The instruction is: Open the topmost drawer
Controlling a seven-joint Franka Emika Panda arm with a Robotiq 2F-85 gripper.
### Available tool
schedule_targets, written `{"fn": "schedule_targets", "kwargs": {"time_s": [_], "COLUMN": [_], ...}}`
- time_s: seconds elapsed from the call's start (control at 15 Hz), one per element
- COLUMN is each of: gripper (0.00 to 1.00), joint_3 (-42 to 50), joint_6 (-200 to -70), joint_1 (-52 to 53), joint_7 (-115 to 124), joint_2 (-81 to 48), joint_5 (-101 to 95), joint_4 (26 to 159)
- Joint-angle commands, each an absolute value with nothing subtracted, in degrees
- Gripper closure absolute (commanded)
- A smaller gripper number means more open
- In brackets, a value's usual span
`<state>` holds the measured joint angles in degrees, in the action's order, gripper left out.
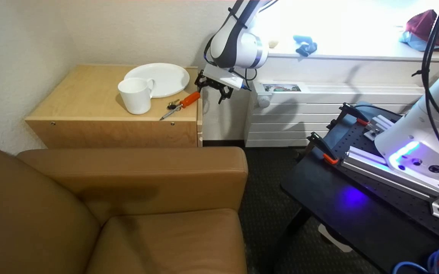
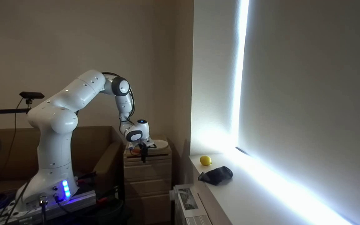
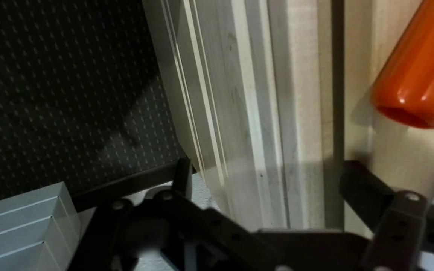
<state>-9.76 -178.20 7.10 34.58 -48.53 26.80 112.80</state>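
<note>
The topmost drawer (image 2: 161,162) is the shallow light wooden front under the cabinet's tabletop (image 1: 93,87). In the wrist view its pale top edge (image 3: 305,113) runs beside a dark gap along the tabletop. It looks shut or nearly so. My gripper (image 1: 209,96) is open and empty at the cabinet's drawer side, and it also shows in an exterior view (image 2: 144,153). In the wrist view my gripper (image 3: 267,175) has one finger over the tabletop's edge by the gap and the other out in front of the drawer faces. Contact cannot be told.
An orange-handled screwdriver (image 1: 189,100) lies at the tabletop edge, close to one finger, with keys (image 1: 173,104) beside it. A white mug (image 1: 135,97) and a white plate (image 1: 166,78) stand behind. A radiator (image 1: 280,118) and a brown sofa (image 1: 135,163) flank the cabinet.
</note>
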Motion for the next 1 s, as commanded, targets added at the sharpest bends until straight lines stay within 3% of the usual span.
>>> {"fn": "schedule_targets", "kwargs": {"time_s": [0.0, 0.93], "gripper": [0.00, 0.00], "joint_3": [-9.5, -8.4], "joint_6": [-185.4, -185.0], "joint_1": [8.6, 9.2], "joint_7": [31.6, 31.8], "joint_2": [-50.7, -53.5], "joint_5": [26.4, 27.6], "joint_4": [113.6, 110.6]}}
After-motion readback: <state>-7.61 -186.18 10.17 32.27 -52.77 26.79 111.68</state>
